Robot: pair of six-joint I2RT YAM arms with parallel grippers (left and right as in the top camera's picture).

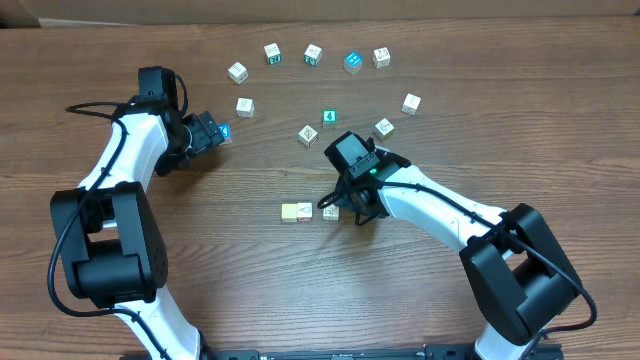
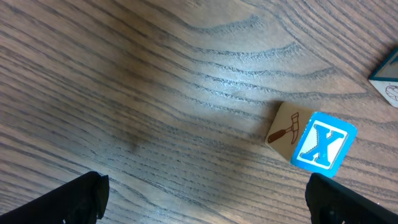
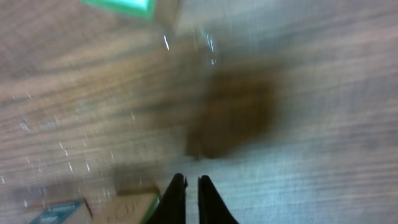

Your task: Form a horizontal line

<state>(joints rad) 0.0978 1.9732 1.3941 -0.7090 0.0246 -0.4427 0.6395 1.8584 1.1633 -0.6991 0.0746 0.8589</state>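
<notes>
Cubes of the horizontal line (image 1: pixel 305 211) lie low in the centre of the overhead frame. A pale yellow cube (image 1: pixel 291 212) touches a whitish wooden one on its right, and an end cube (image 1: pixel 331 211) sits after a slight gap. The row's long axis runs left to right across the frame, and it looks one block short.

The right gripper (image 3: pixel 187 199) hangs at that right-hand end with its two dark fingers pinched together and nothing between them. In its wrist view the end cube sits just beside the fingertips, at the lower left. The right arm is much the nearer one, so I judge any closing of the gap would be a sideways nudge toward the yellow cube.

The table (image 1: pixel 250 290) is brown woodgrain, matte and streaked. The blocks are small, square-edged and pale, with faint printed marks.

Farther up, two loose whitish cubes (image 1: pixel 308 135) (image 1: pixel 384 127) lie nearest the row, with more arcing along the top. At the upper left the left gripper (image 2: pixel 208 200) stands fully spread and empty, a blue X cube (image 2: pixel 323 148) ahead of it.
</notes>
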